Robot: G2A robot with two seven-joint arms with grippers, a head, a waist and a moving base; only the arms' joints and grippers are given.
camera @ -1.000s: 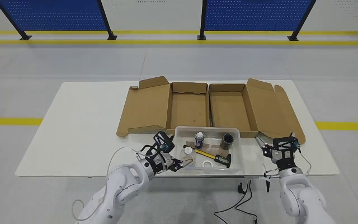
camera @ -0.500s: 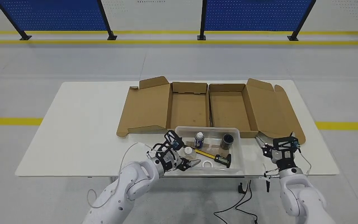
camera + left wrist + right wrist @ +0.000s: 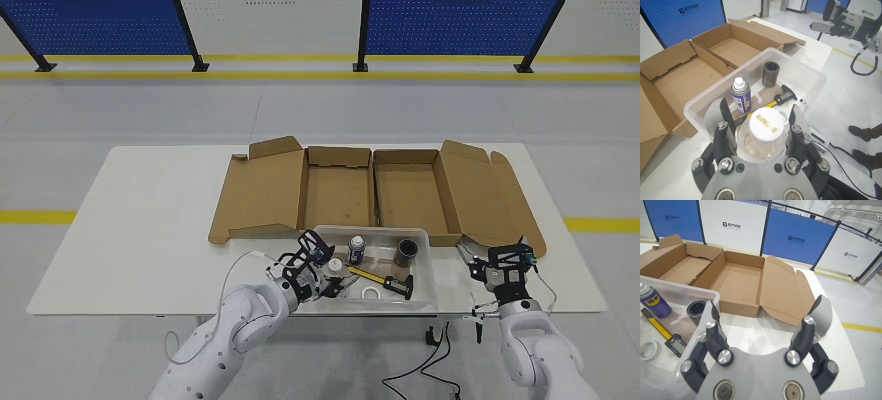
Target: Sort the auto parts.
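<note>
White tabletop (image 3: 150,220), smooth & matte, on a grey floor w/ yellow lines; blue perforated panels (image 3: 95,25) stand behind. Two brown corrugated cardboard boxes lie open side by side at the table's middle, flaps spread flat: left box (image 3: 335,200) & right box (image 3: 405,198), both showing bare cardboard floors.

Just in front of them sits a clear plastic bin (image 3: 800,62), rectangular w/ rounded corners & thin see-through walls. Inside the bin:
- spray can (image 3: 740,94), upright, blue & yellow label, white nozzle
- bearing (image 3: 771,74), dark metal cyl w/ hollow bore, upright near the far wall
- caliper (image 3: 785,97), black digital head on a yellow rule, lying flat btwn can & bin's near wall
- ring (image 3: 648,350), flat, white, lying beside the caliper head

L claw (image 3: 759,111) is over the bin's left end, closing around a bottle (image 3: 764,125): round, clear plastic, brownish inside, w/ a white cap bearing yellow print. Both fingers (image 3: 724,113) are still clear of the bottle's sides, cap pointing away from the wrist.

R claw (image 3: 766,306) hangs over the table's front right part, just beside the bin's right end, spread wide & holding nothing
</note>
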